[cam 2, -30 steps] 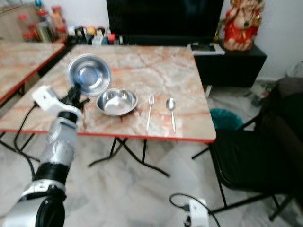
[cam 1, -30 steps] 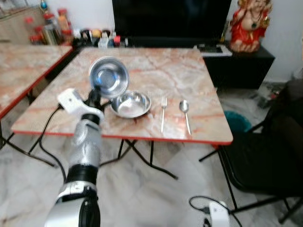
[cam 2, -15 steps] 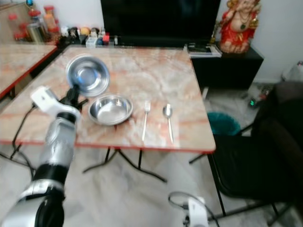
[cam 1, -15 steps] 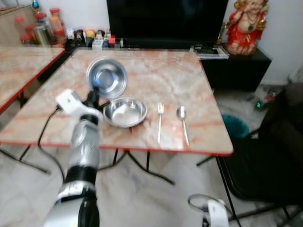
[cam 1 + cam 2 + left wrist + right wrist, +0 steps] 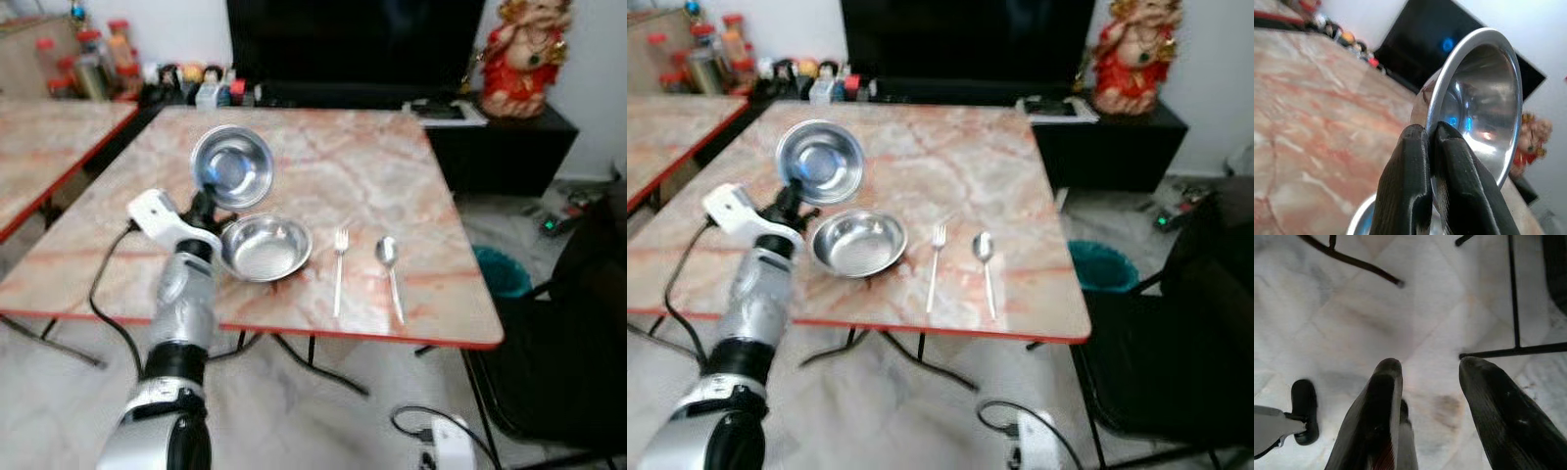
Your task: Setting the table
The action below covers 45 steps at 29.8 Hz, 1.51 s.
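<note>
Two bowls: both empty, no writing legible
Left gripper (image 5: 1431, 142): pinching tilted bowl (image 5: 231, 166) rim above table (image 5: 372, 166)
Lower bowl (image 5: 265, 247): beside fork (image 5: 339, 268), spoon (image 5: 390, 269)
Right gripper (image 5: 1430, 377): fingers apart, idle

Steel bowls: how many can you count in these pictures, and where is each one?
2. One steel bowl is held tilted above the table, pinched at its rim by the left gripper. The other bowl rests on the table, left of the fork.

Right pincer (image 5: 1425, 377) hangs spread over pale marble floor (image 5: 1352, 318) — chair legs (image 5: 1513, 298) nearby.
</note>
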Available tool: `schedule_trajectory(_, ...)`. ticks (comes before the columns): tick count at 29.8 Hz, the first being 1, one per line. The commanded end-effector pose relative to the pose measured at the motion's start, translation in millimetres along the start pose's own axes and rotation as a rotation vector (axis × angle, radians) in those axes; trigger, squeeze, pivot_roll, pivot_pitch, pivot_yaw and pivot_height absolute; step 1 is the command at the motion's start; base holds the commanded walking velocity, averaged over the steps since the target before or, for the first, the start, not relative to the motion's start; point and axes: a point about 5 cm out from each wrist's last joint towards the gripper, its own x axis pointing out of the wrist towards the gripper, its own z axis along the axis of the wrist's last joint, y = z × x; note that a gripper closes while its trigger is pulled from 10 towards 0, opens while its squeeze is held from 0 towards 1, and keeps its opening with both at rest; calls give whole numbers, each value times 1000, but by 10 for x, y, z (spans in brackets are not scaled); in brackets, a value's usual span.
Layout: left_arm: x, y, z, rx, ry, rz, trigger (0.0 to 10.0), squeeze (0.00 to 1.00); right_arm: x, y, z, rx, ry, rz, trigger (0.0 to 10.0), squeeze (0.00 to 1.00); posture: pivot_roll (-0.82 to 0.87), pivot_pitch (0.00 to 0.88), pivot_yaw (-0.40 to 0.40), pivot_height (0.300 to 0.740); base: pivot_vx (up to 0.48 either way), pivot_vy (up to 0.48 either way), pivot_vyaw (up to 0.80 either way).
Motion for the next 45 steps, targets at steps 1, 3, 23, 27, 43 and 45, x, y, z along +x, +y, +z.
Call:
schedule_trajectory(1, 11, -122, -133, 2, 74, -39, 10000, 0, -1, -92, -13, -5, 4, -22, 10000, 0, 21, 0, 10, 740, 0, 0, 0)
schedule_trajectory(3, 11, -122, -138, 2, 78, -39, 10000, 0, -1, -92, -13, -5, 4, -21, 10000, 0, 21, 0, 10, 740, 0, 0, 0)
schedule_trajectory(23, 71, -313, -438, -204, 309, 83, 10000, 0, -10, -133, -47, -30, 5, -16, 10000, 0, 2, 0, -15, 740, 0, 0, 0)
schedule_trajectory(27, 126, -379, -443, -209, 310, 103, 10000, 0, -10, -161, -45, -30, 4, -22, 10000, 0, -8, 0, -18, 740, 0, 0, 0)
schedule_trajectory(43, 131, -271, -484, -200, 391, 275, 10000, 0, -13, -215, -57, -32, 7, -33, 10000, 0, -8, 0, -27, 740, 0, 0, 0)
schedule_trajectory(45, 125, -252, -493, -199, 399, 293, 10000, 0, -11, -210, -48, -33, 6, -31, 10000, 0, -6, 0, -28, 740, 0, 0, 0)
